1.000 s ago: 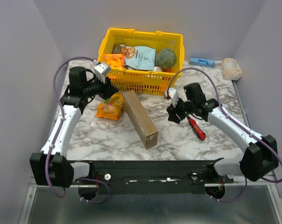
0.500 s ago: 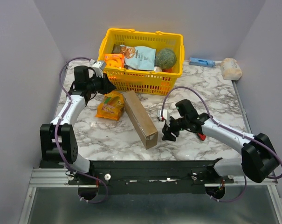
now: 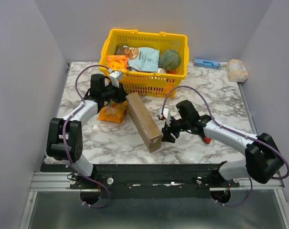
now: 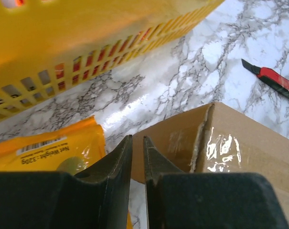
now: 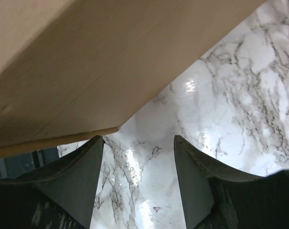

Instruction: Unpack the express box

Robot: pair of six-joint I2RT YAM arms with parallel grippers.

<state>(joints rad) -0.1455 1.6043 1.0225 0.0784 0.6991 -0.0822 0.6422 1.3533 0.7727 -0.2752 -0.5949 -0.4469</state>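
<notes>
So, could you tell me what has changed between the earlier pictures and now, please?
The left gripper swung right to the far end of the express box. The right gripper moved left, away from the red cutter, to its near end. Neither holds anything. Box, snack bag and yellow basket stayed put.

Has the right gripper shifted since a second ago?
Yes. The right gripper moved leftward and toward the arm bases, up beside the near end of the express box.
</notes>
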